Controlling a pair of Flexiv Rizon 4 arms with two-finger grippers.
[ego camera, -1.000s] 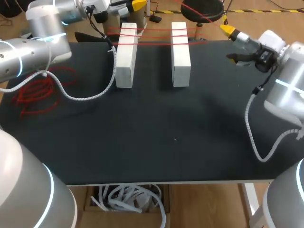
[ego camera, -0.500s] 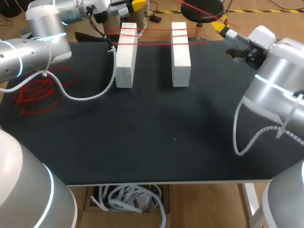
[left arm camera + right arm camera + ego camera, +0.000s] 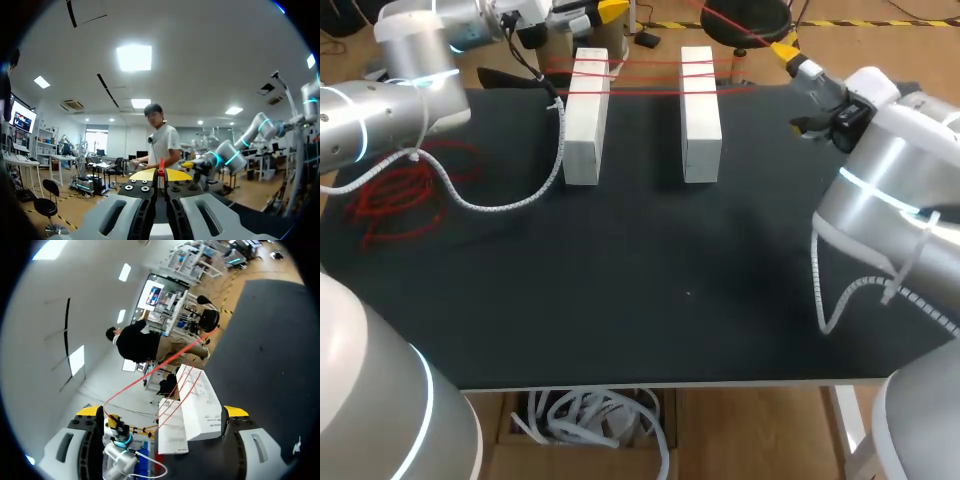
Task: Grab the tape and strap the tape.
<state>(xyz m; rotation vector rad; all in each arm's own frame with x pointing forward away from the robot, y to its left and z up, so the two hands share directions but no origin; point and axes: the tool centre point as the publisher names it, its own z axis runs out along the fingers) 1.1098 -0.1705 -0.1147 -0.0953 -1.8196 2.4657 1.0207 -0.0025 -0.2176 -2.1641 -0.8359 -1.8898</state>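
Table [image 3: 650, 290], one, black-topped.

White blocks, two, lying side by side and apart near the far edge: the left block [image 3: 584, 115] and the right block [image 3: 700, 115]. Both also show ahead of my right gripper in the right wrist view.

Red tape [image 3: 645, 75], three strands counted in the head view. They are stretched across the far ends of both blocks and bridge the gap between them. A fourth strand [image 3: 740, 25] runs slantwise beyond the far edge and passes close by my right gripper's yellow tip. I cannot tell whether it touches.

Loose heap [image 3: 405, 195] of red tape, one, lying on the table's left side, well apart from the blocks.

Left gripper [image 3: 603, 10], one, beyond the far edge, just past the left block. In the left wrist view [image 3: 161, 175] its two yellow tips are pressed together on a red tape end that stands up between them.

Right gripper [image 3: 792, 88], one, over the far right corner, to the right of the right block. Its fingers are spread wide with nothing pinched. In the right wrist view [image 3: 162, 412] the two yellow tips stand far apart, with both blocks framed between them.
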